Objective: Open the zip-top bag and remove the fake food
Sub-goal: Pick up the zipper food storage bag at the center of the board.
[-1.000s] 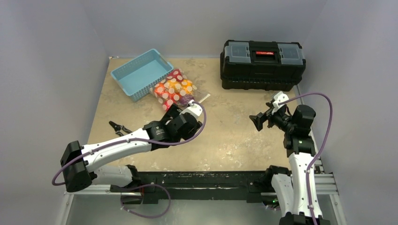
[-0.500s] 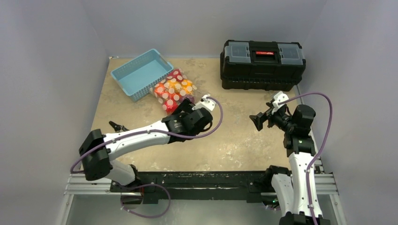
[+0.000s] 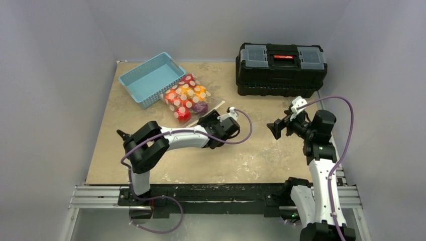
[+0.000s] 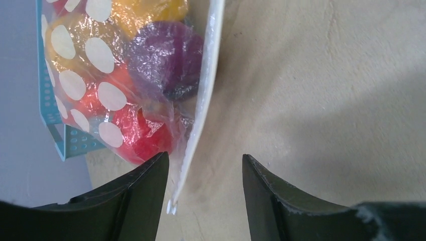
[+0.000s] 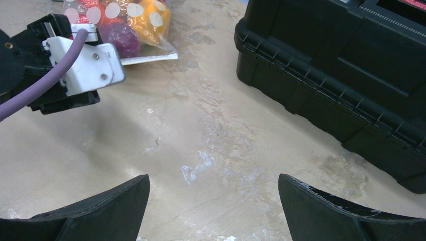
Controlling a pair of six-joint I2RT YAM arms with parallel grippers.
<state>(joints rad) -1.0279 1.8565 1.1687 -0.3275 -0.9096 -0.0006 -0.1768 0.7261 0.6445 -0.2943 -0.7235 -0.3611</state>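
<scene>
The zip-top bag (image 3: 187, 98) lay on the bench (image 3: 241, 145) just beside the blue basket (image 3: 145, 75), at its 4 o'clock, with the fake food (image 4: 166, 57) inside. The left hand (image 4: 206, 168) sat at the bag's 5 o'clock, fingers apart around the white zip strip's (image 4: 203, 95) end, not clamped. The right hand (image 5: 213, 181), at the bench's 3 o'clock, gaped wide and held nothing.

Overhead wide, wrists close (low); bag (image 3: 187, 98) shared
</scene>
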